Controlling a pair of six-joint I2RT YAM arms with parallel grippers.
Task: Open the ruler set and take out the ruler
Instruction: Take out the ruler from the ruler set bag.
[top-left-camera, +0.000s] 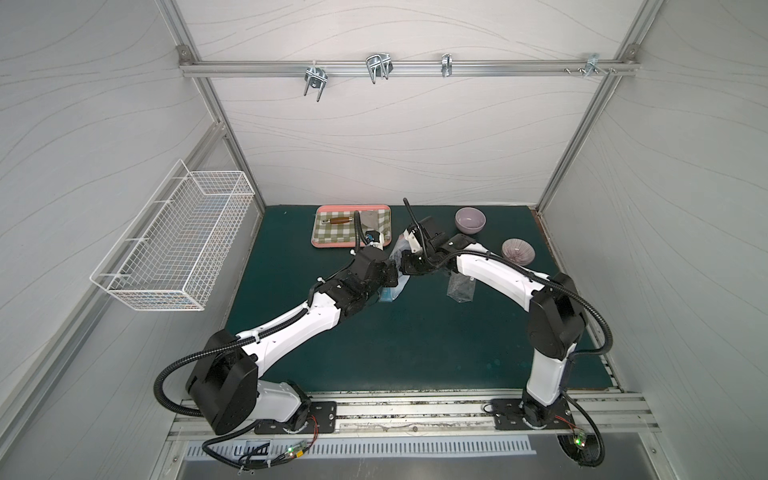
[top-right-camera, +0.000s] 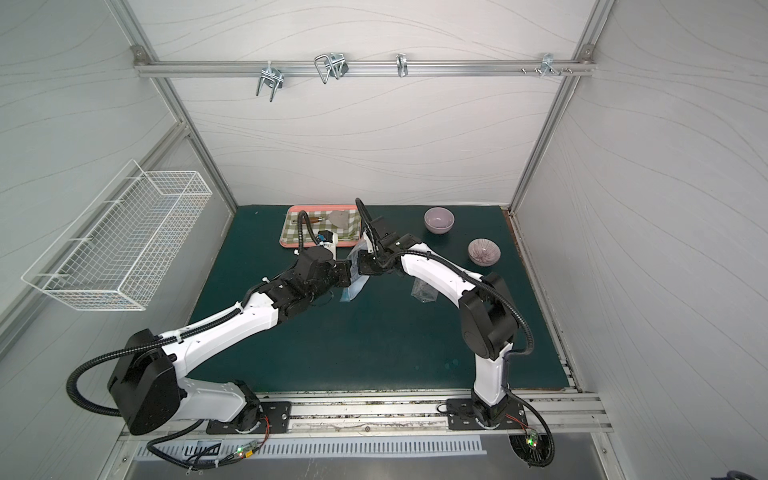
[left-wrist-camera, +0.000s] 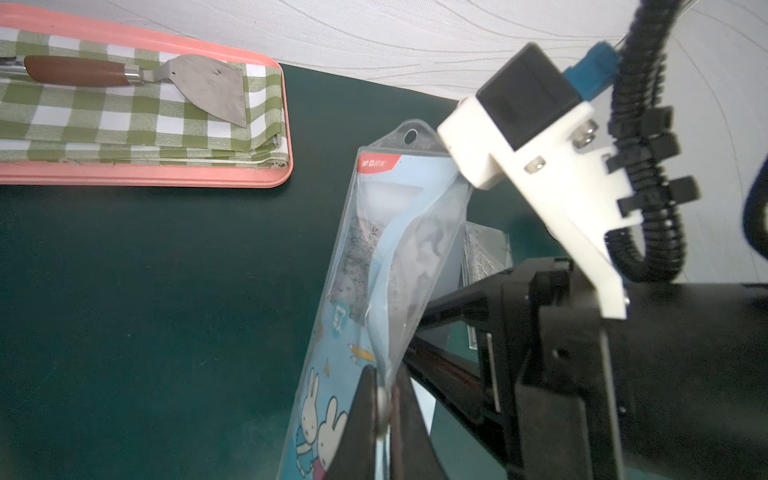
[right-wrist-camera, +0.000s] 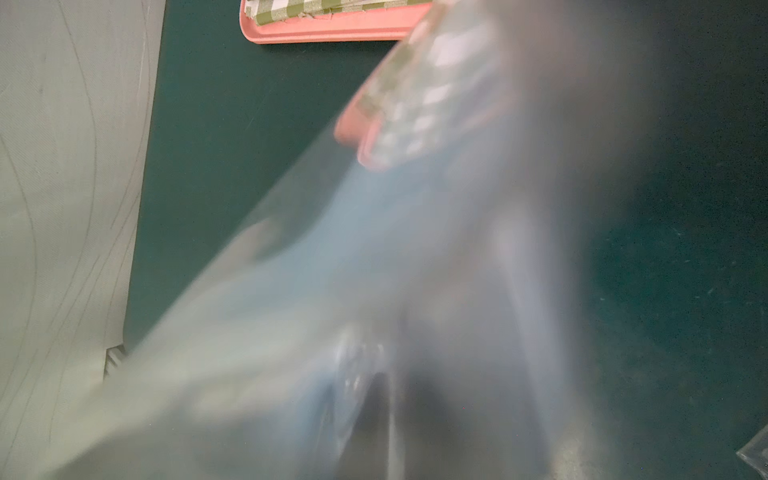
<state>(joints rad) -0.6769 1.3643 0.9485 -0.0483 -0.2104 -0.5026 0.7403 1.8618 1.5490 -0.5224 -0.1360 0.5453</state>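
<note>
The ruler set is a clear pouch with a blue card and rabbit drawings, held off the green mat at mid-table in both top views. My left gripper is shut on one edge of the pouch. My right gripper comes from the opposite side with its jaws together at the pouch's open side. Pouch film blurs its view, so I cannot tell whether it pinches a ruler or only the film. A clear plastic packet lies on the mat under the right arm.
A pink tray at the back holds a green checked cloth and a metal spatula. Two purple bowls stand at the back right. A white wire basket hangs on the left wall.
</note>
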